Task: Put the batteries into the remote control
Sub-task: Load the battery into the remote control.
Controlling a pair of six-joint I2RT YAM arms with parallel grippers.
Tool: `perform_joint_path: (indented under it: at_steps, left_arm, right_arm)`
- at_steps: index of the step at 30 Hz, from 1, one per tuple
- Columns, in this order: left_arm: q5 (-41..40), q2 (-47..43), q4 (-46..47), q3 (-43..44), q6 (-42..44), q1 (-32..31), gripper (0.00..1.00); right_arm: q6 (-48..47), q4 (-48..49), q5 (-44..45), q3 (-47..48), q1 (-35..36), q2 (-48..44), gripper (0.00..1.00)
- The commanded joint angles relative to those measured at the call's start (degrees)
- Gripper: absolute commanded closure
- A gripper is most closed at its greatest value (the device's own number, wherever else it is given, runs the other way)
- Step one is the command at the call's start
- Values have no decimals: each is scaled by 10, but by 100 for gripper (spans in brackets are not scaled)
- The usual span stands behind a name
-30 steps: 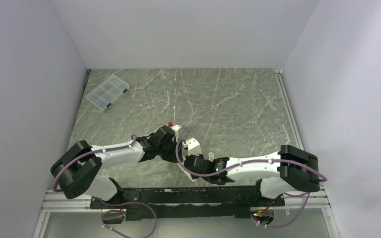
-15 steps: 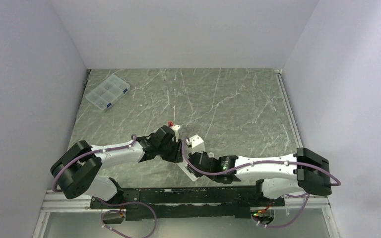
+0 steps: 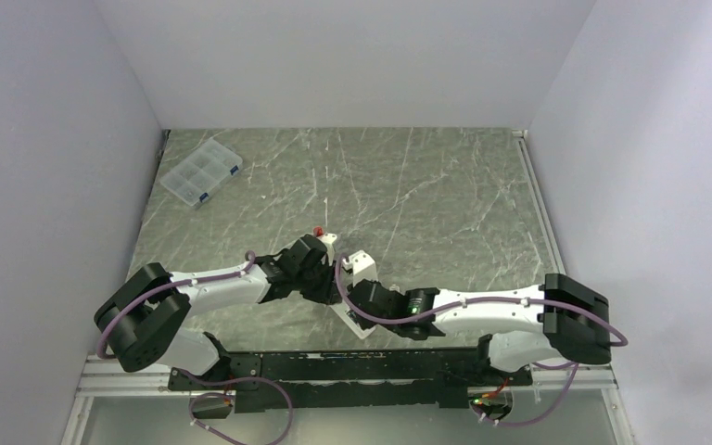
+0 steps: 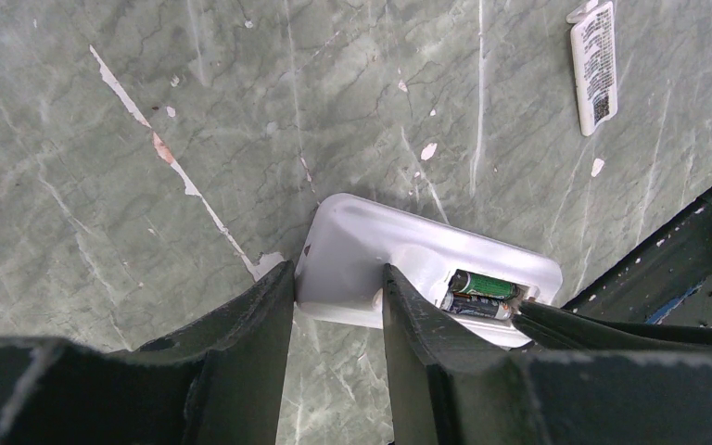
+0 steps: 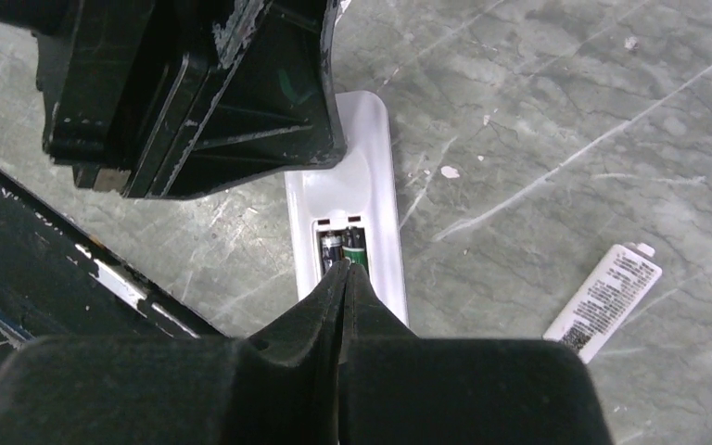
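1. Now the remote control [image 4: 399, 250] lies back-up on the table [image 4: 102, 185], with its battery recess uncovered.
2. Both batteries [image 4: 480, 291] sit side by side inside that recess, at the end of the remote control farthest from the left fingers [image 4: 336, 278]. Their wrappers, one green and one black, show plainly.
3. The left fingers stand part-way apart and are clamped on the remote control's plain end. One is against its end edge, and the other bears on the body just beside the recess.
4. The right fingers [image 5: 343, 274] are pressed together into a single narrow tip. That tip comes in over the remote control's recess end and rests at the batteries; whether it truly presses on them I cannot tell.
5. A small white cover piece [image 5: 604, 301], printed side up, lies flat on the table. It is apart from the remote control, out to one side of its recess end.
6. A clear compartment box [image 3: 201, 171] sits well away from the remote control, towards the far left corner of the table.
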Motion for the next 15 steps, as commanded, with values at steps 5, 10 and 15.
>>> perform_joint_path:
  at_steps: [5, 10, 15]
  left_arm:
    - [-42, 3, -52, -20, 17, 0, 58]
    - [-42, 4, -52, -20, 17, 0, 58]
    - [-43, 5, -53, -19, 18, 0, 58]
  right_arm:
    - [-11, 65, -41, 6, -16, 35, 100]
    - [-11, 78, -52, -2, -23, 50, 100]
    - [3, 73, -58, -20, -23, 71, 100]
